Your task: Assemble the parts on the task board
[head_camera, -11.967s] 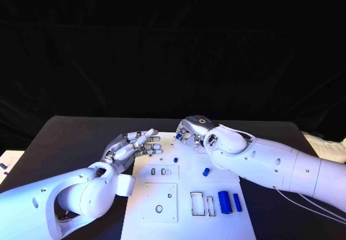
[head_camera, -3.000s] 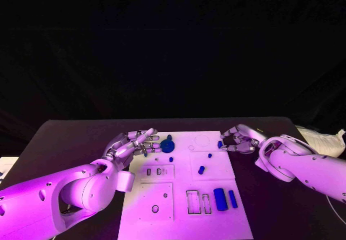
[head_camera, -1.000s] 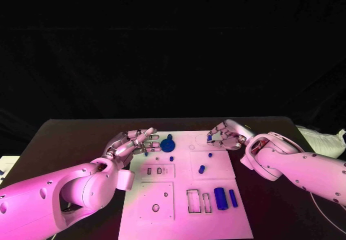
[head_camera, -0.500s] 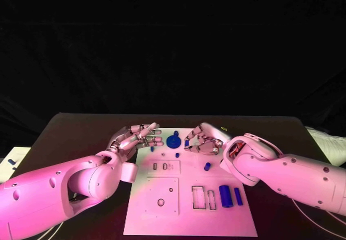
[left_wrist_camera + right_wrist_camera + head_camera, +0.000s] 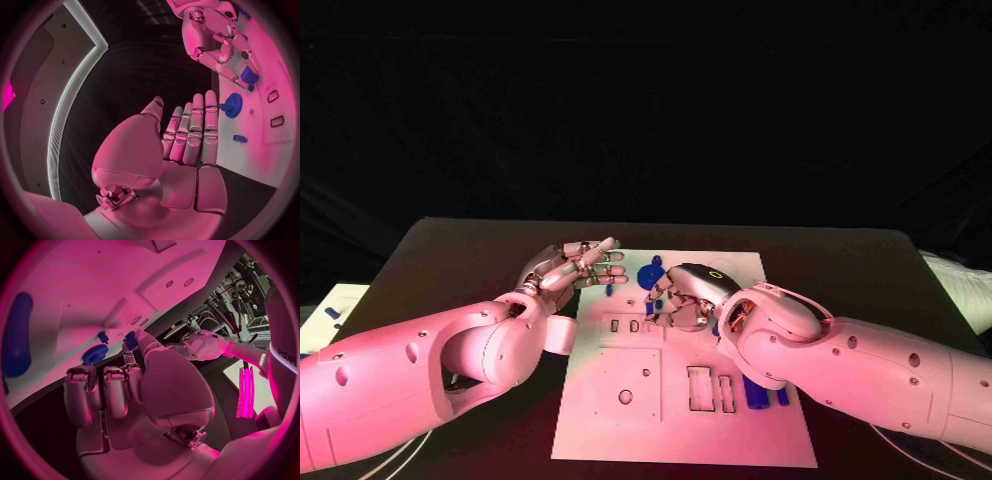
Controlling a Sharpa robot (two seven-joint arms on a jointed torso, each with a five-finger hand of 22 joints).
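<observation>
Right robot hand (image 5: pixel 687 297) pinching small blue part (image 5: pixel 249 76) over middle of white task board (image 5: pixel 682 430) on table (image 5: pixel 473 250); left robot hand (image 5: pixel 577 267) flat, holding nothing, at board's edge beside blue gear (image 5: pixel 232 104). Risk: misaligned part jamming or slipping from pinch.
</observation>
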